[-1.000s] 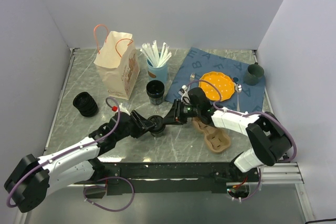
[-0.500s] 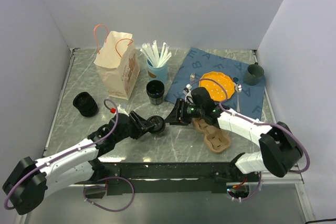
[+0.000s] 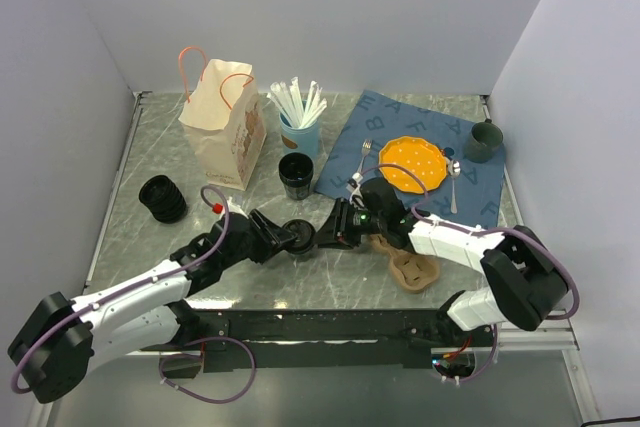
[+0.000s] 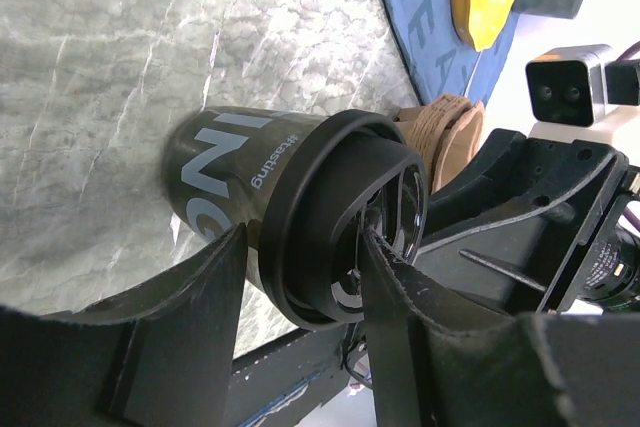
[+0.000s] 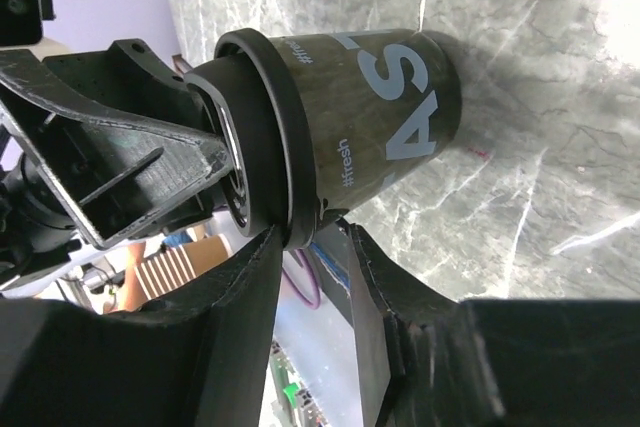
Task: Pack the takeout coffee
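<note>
The takeout coffee point(image 3: 300, 236), a black cup with white lettering and a black lid, stands near the table's middle front between my two grippers. My left gripper point(image 3: 284, 238) reaches it from the left. In the left wrist view its jaws point(image 4: 300, 257) are part open across the lid point(image 4: 340, 217), one finger on the lid's top and one beside the rim. My right gripper point(image 3: 323, 233) reaches it from the right. In the right wrist view it point(image 5: 312, 237) is closing on the lid's rim just above the cup wall point(image 5: 390, 107).
A paper bag point(image 3: 222, 132) stands at the back left beside a light-blue straw cup point(image 3: 301, 134) and a lidless black cup point(image 3: 296, 173). A cardboard carrier point(image 3: 412, 267) lies under my right arm. Black lids point(image 3: 162, 197) lie at the left. An orange plate point(image 3: 412, 164) and a mug point(image 3: 483, 141) lie on a blue cloth.
My right arm has moved slightly sideways, bringing its gripper tight against the cup's lid. The cup and my left gripper have stayed in about the same place.
</note>
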### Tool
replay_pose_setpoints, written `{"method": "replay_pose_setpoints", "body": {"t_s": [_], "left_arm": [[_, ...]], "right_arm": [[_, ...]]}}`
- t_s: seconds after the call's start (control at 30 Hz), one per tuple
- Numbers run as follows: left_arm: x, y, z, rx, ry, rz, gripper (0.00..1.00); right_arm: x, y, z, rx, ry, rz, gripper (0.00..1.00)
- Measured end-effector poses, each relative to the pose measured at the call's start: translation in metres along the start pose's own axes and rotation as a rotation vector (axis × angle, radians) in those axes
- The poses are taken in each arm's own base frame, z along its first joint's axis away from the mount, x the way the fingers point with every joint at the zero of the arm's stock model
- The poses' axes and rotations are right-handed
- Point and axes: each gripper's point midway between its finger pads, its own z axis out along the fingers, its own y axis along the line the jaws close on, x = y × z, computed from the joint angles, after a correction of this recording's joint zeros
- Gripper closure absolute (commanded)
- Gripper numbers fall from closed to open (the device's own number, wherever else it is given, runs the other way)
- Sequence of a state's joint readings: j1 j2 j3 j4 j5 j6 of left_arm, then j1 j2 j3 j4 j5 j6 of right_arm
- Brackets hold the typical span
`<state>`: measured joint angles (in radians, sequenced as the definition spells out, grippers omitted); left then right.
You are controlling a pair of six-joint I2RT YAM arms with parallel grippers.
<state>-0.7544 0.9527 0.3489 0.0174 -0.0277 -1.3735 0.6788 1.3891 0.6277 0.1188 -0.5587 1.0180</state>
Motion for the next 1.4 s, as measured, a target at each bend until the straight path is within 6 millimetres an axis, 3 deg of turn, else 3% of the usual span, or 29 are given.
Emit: {"method": "replay_pose_setpoints", "body": {"t_s": [0.67,0.8,1.03,1.27,1.4], "left_arm": [[-0.010,0.003,0.003,0.001,-0.050,-0.011,0.51],[-0.012,0.005,0.003,0.005,-0.066,-0.018,0.51],[-0.016,0.005,0.004,0.009,-0.088,-0.034,0.51],[-0.016,0.005,0.004,0.018,-0.085,-0.042,0.51],[-0.015,0.004,0.004,0.020,-0.083,-0.047,0.51]], "right_arm": [[-0.007,0.004,0.015,-0.142,-0.059,0.135,0.90],[-0.009,0.005,0.019,-0.163,-0.067,0.141,0.91],[-0.013,0.004,0.022,-0.177,-0.080,0.128,0.84],[-0.015,0.001,0.020,-0.114,-0.111,0.055,0.62],[-0.016,-0.001,0.017,-0.049,-0.116,0.000,0.60]]}}
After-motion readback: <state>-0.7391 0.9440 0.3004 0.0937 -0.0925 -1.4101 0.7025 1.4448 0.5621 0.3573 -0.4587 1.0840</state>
